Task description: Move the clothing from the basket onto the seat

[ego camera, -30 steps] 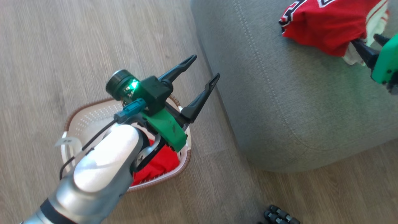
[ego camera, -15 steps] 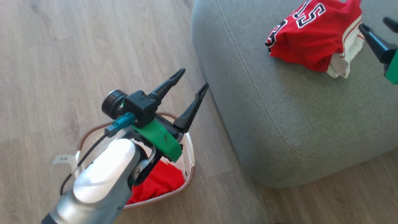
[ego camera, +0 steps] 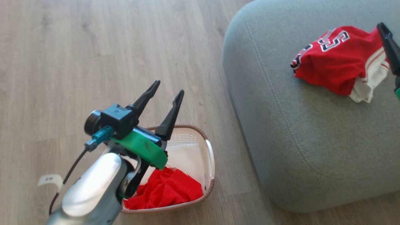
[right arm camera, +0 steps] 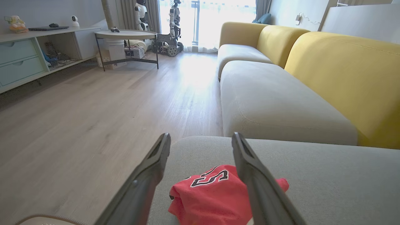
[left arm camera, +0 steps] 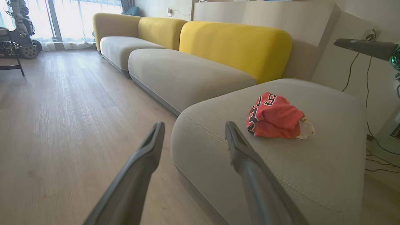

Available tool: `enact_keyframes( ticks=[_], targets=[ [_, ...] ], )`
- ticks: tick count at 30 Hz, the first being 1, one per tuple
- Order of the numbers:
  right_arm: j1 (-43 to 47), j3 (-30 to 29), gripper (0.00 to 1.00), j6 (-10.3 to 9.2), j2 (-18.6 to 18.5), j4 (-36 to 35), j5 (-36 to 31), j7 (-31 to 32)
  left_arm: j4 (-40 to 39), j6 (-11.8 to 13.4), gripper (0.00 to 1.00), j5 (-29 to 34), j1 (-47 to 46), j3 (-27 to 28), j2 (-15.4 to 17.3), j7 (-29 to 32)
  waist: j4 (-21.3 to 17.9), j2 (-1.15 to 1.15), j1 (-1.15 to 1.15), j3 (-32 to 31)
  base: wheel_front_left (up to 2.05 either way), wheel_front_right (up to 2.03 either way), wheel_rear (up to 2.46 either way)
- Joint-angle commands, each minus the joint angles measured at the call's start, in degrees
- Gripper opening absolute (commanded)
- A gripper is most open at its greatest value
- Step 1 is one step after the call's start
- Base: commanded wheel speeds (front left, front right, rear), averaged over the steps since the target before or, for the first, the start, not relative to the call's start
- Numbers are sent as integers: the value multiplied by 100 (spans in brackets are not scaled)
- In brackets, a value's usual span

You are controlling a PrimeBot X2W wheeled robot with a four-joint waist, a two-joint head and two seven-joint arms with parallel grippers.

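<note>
A red jersey with white trim [ego camera: 334, 68] lies far right on the big grey-green sofa seat [ego camera: 297, 150]. More red cloth [ego camera: 168, 190] sits in the small white holey basket [ego camera: 210, 156], near left on the wooden floor [ego camera: 93, 47]. The left fingers [ego camera: 171, 115], wide and holding nothing, hang above the basket. The right fingers [right arm camera: 147, 179] are wide too, by the jersey. I think the left fingers should dip low, pinch a thick fold and lift it clear. The seat looks soft and roomy.

Living room: yellow-backed sofa [right arm camera: 281, 93], wooden floor [right arm camera: 109, 103], low sideboard [right arm camera: 28, 56].
</note>
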Motion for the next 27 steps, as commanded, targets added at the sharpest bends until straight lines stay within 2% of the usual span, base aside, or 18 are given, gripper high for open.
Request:
enact_keyframes(
  ticks=[1, 7, 19, 27],
  targets=[
    [127, -146, 100, 41, -71, -233, -105, -75, -207, 47, 100, -26, -145, 290, 172, -54, 139, 0, 0, -129, 0, 0, 0],
    [735, -822, 100, 41, 394, -776, -593, -81, -299, 170, 100, -109, 47, 418, 289, -84, 344, 0, 0, -303, 0, 0, 0],
    [1950, -1966, 100, 41, 1847, -1703, -1533, -214, -516, 557, 100, -284, 657, 821, 566, -173, 686, 0, 0, -519, 0, 0, 0],
    [2598, -2217, 100, 41, 2416, -2097, -1787, -495, -605, 876, 100, -321, 1156, 1178, 618, -243, 861, 0, 0, -652, 0, 0, 0]
  ],
)
